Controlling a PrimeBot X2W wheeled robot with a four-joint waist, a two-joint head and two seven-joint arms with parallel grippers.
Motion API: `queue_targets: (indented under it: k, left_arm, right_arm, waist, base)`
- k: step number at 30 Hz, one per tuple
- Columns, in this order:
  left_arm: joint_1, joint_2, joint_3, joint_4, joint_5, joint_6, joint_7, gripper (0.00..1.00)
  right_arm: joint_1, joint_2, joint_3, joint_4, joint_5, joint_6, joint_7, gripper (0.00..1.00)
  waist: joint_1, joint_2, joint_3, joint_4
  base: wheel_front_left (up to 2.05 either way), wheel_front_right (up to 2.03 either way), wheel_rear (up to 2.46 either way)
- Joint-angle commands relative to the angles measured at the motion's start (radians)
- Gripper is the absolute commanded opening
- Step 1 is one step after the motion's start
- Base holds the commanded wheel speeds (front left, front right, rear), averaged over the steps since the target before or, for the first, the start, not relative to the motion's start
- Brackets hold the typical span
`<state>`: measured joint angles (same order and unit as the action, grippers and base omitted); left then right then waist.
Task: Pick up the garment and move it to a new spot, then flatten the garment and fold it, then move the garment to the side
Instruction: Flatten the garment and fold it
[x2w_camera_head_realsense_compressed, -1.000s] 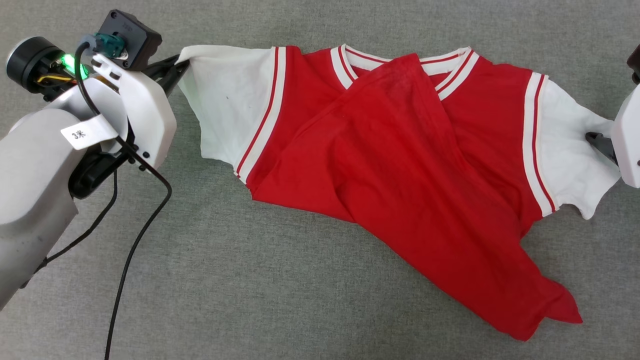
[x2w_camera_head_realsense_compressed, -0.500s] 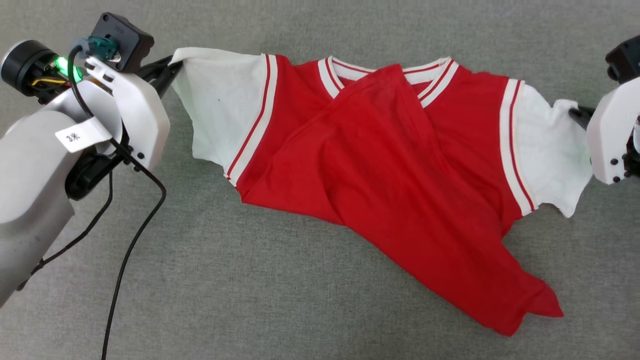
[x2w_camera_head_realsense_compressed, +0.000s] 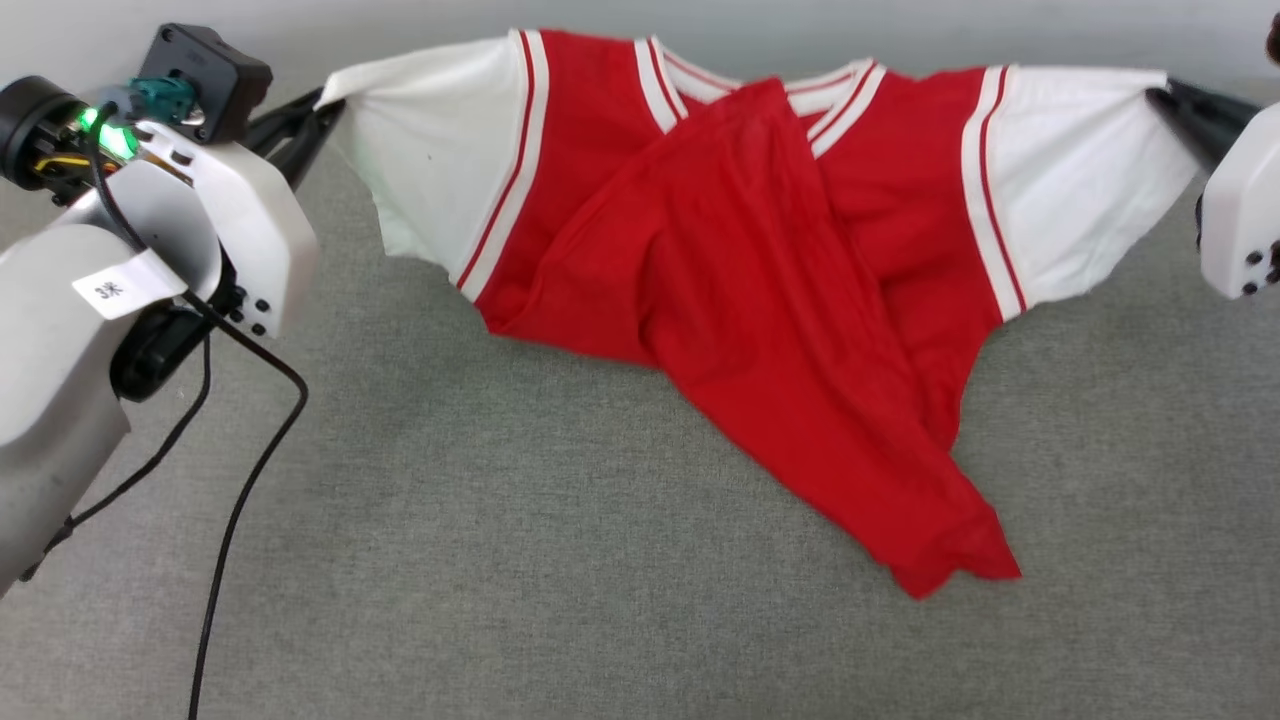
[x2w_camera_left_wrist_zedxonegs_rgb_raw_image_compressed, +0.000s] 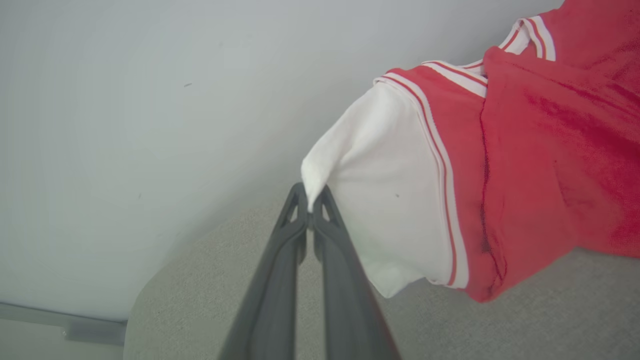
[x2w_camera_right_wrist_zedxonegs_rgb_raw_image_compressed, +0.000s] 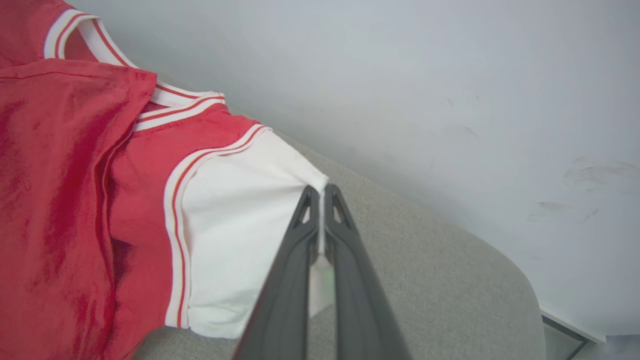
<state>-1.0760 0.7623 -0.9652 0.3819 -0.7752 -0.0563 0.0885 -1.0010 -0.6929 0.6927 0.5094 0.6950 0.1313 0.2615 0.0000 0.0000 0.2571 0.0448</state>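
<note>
The left claw (x2w_camera_left_wrist_zedxonegs_rgb_raw_image_compressed: 311, 202) pinches the tip of one white sleeve and the right claw (x2w_camera_right_wrist_zedxonegs_rgb_raw_image_compressed: 322, 200) pinches the other, so the garment (x2w_camera_head_realsense_compressed: 760, 290) hangs stretched between them, its red lower end lying on the grey tabletop (x2w_camera_head_realsense_compressed: 450, 560). It looks light, soft and limp, apt to sag and twist; sleeve tips or shoulder seams seem the surest holds. A folded-over flap hides the chest, and the lower hem's layout is unclear.
</note>
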Motion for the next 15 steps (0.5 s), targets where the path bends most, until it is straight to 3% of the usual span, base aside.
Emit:
queue_targets:
  k: [1,8,15]
  left_arm:
    - [-0.010,0.005,0.006,-0.002,0.008,0.007,-0.008,0.00]
    - [-0.072,-0.005,0.037,-0.007,0.019,0.024,-0.048,0.00]
    - [-0.188,-0.043,0.072,0.040,0.041,0.030,-0.083,0.00]
  right_arm:
    - [-0.026,-0.008,-0.002,0.000,-0.007,-0.001,-0.013,0.00]
    - [-0.136,-0.001,-0.034,0.019,-0.063,-0.001,-0.097,0.00]
    - [-0.270,0.050,-0.074,0.073,-0.160,-0.001,-0.150,0.00]
  waist:
    - [0.0000,0.0000,-0.020,-0.008]
    - [0.0000,0.0000,-0.049,-0.023]
    - [0.0000,0.0000,-0.014,-0.043]
  base:
    - [0.00,0.00,0.00]
    - [0.00,0.00,0.00]
    - [0.00,0.00,0.00]
